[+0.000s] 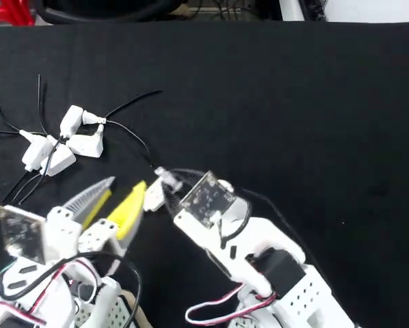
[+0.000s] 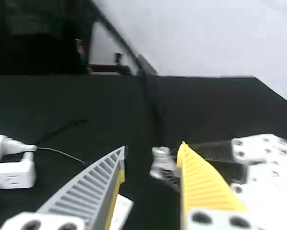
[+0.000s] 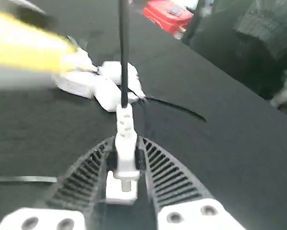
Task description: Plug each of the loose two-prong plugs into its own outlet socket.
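A cluster of white outlet sockets (image 1: 62, 142) with black cords lies on the black table (image 1: 293, 109) at the left; the cluster (image 3: 102, 86) also shows in the right wrist view, and one socket (image 2: 11, 168) in the left wrist view. My right gripper (image 3: 126, 143) is shut on a white two-prong plug (image 3: 125, 160) whose black cord (image 3: 124, 52) runs away from it. In the high view that plug (image 1: 162, 180) sits near the table's front middle. My left gripper (image 1: 127, 183) stands open just left of it, its grey and yellow fingers (image 2: 201, 187) both to the left of the plug (image 2: 160, 163).
Loose black cords (image 1: 133, 133) trail from the cluster toward the held plug and off to the left. A red object (image 3: 170, 12) lies beyond the table's far edge. The right half of the table is bare black cloth.
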{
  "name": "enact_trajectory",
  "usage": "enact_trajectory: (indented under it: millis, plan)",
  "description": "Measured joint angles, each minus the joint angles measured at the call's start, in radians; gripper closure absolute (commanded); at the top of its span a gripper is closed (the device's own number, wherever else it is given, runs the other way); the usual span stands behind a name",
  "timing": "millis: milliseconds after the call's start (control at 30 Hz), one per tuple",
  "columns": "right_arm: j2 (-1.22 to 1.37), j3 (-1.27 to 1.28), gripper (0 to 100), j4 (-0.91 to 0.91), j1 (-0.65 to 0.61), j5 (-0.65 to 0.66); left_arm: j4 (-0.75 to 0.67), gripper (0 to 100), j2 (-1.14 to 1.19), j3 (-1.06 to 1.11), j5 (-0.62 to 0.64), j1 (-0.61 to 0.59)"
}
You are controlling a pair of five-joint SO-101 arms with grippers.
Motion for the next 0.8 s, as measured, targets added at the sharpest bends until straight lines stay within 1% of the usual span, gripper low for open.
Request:
enact_trajectory:
  millis: [100,167,233,300,433,567,800]
  plan:
    - [-0.005,-0.02,98.7,0.041,0.017,0.0,-0.029,82,0.0,0.023,0.0,-0.1]
    - [-0.005,-0.034,98.7,0.043,0.023,-0.018,-0.084,82,0.0,0.087,0.0,-0.155]
    - [-0.005,-0.043,98.7,0.044,0.026,-0.038,-0.175,82,0.0,0.183,0.0,-0.172]
    - [-0.006,-0.046,98.7,0.044,0.02,-0.046,-0.282,82,0.0,0.292,0.0,-0.163]
    - [-0.006,-0.048,98.7,0.046,-0.028,-0.046,-0.463,82,0.005,0.466,0.0,-0.098]
    - [-0.006,-0.048,98.7,0.054,-0.071,-0.046,-0.502,82,0.002,0.485,0.0,-0.046]
    - [-0.006,-0.048,98.7,0.055,-0.072,-0.048,-0.491,82,-0.002,0.493,-0.002,0.02]
